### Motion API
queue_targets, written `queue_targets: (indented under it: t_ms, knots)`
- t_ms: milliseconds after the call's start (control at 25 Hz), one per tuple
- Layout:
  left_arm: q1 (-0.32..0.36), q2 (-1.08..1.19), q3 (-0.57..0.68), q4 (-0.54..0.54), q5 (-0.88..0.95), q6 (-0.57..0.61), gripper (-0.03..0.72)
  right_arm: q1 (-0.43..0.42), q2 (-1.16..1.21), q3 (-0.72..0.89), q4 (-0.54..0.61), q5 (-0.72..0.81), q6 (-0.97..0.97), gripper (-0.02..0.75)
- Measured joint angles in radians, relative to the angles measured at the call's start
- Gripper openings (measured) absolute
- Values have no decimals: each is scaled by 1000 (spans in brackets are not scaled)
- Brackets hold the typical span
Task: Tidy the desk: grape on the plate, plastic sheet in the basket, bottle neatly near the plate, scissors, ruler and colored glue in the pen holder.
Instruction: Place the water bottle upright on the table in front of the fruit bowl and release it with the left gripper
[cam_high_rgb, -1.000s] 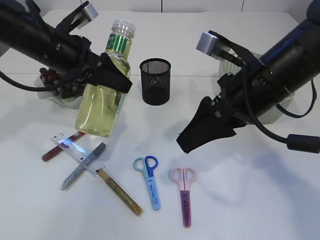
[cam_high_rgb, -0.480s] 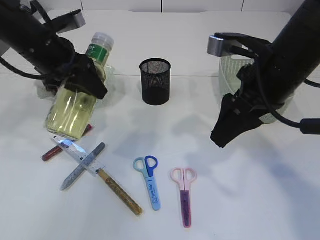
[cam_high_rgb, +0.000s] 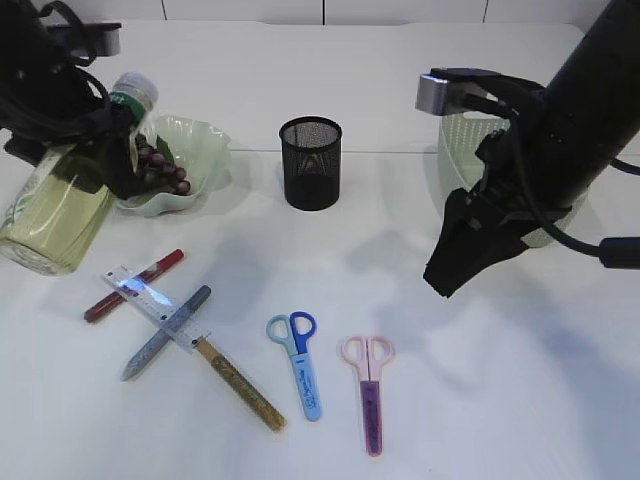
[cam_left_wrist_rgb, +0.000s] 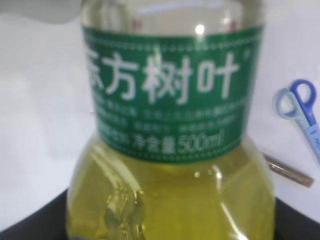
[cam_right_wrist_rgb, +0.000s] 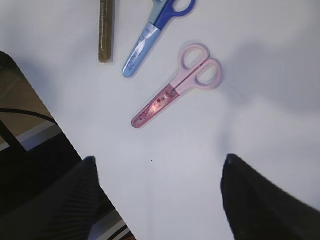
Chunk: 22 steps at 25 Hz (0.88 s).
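My left gripper (cam_high_rgb: 98, 152) is shut on the bottle (cam_high_rgb: 55, 215), a clear bottle of yellow liquid with a green label, held tilted above the table's left edge, just left of the plate (cam_high_rgb: 205, 150). In the left wrist view the bottle (cam_left_wrist_rgb: 170, 150) fills the frame. Dark grapes (cam_high_rgb: 160, 165) lie on the pale green plate. My right gripper (cam_high_rgb: 448, 272) hangs open over bare table, right of the pink scissors (cam_high_rgb: 368, 385) and the blue scissors (cam_high_rgb: 297, 360). A clear ruler (cam_high_rgb: 150, 300) lies across red (cam_high_rgb: 130, 287), silver (cam_high_rgb: 165, 335) and gold (cam_high_rgb: 240, 385) glue sticks. The plastic sheet is out of view.
The black mesh pen holder (cam_high_rgb: 311, 160) stands at the middle back. A pale basket (cam_high_rgb: 458, 150) sits at the back right, partly behind my right arm. The right wrist view shows the pink scissors (cam_right_wrist_rgb: 185, 82), blue scissors (cam_right_wrist_rgb: 155, 30) and the table's edge.
The left arm has carried the bottle leftward, from in front of the plate to its left side, uncovering the plate and grapes. The right arm moved rightward, then held still.
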Motion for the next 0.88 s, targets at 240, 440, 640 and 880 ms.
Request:
queue_targets:
  t_ms: [240, 440, 640, 880]
  knots:
    - [0, 0, -66, 102, 8, -75, 453, 0, 0, 0, -45, 0, 117, 585]
    - [0, 0, -115, 192, 21, -145, 453, 0, 0, 0, -258, 2, 450, 585]
    - [0, -7, -148, 260, 25, -162, 453, -16, 0, 0, -432, 5, 668, 585]
    - [1, -54, -148, 266, 26, -181, 453, -19, 0, 0, -462, -12, 725, 585]
